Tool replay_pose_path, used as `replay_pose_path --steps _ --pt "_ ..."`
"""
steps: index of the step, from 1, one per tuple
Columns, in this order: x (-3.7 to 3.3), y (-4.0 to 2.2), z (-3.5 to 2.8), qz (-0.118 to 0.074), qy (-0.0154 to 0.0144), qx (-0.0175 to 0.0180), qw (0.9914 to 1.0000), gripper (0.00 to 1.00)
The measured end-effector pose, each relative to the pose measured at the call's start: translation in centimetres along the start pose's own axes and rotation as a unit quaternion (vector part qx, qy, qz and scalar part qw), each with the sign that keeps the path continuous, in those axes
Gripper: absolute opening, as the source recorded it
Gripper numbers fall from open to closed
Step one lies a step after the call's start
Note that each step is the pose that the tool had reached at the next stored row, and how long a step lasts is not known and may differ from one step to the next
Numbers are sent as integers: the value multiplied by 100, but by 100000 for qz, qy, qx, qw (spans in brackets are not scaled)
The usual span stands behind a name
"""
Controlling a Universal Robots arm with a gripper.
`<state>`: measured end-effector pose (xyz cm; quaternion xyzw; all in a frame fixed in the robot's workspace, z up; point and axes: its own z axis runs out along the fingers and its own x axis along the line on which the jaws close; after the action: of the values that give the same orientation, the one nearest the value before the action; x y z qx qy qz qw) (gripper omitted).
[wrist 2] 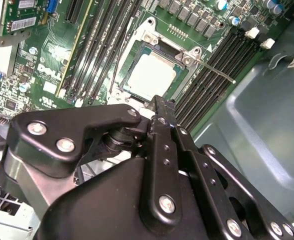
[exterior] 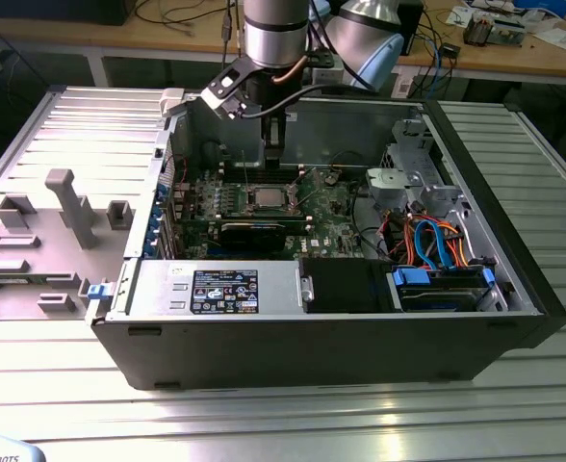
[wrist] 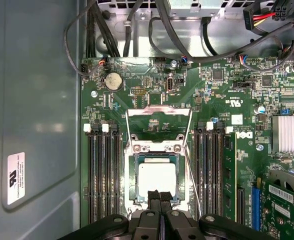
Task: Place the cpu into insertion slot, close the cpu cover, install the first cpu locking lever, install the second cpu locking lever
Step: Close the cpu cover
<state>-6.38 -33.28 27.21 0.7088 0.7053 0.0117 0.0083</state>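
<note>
Hovering low over the motherboard [wrist: 227,95], the gripper [wrist: 160,193] has its fingers clenched together on nothing, tips right at the edge of the insertion slot [wrist: 131,172]. The cpu [wrist: 157,179] lies seated in that slot, silver top up. The cpu cover [wrist: 159,112] stands swung open, and a thin locking lever [wrist: 192,175] juts free beside the memory slots [wrist: 104,175].

A dark label [exterior: 225,291] with small coloured pictograms and fine print sits on the silver power-supply housing [exterior: 153,296], a small white sticker [exterior: 179,272] beside it (neither legible). In the first wrist view a white sticker [wrist: 15,178] is on the grey case wall [wrist: 37,100], its fine print too small to read. White silkscreen lettering [wrist: 240,135] marks the green motherboard [wrist: 152,120]. Barcode stickers [wrist 2: 24,22] sit on a green card [wrist 2: 39,31].
</note>
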Motion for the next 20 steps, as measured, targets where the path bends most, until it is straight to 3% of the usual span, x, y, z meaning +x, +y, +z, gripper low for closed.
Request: replay_pose_path --steps 6,20 --pt "1 58 2 13 7 -6 100000 11" --pt "1 69 -28 -4 -1 1 100000 11"
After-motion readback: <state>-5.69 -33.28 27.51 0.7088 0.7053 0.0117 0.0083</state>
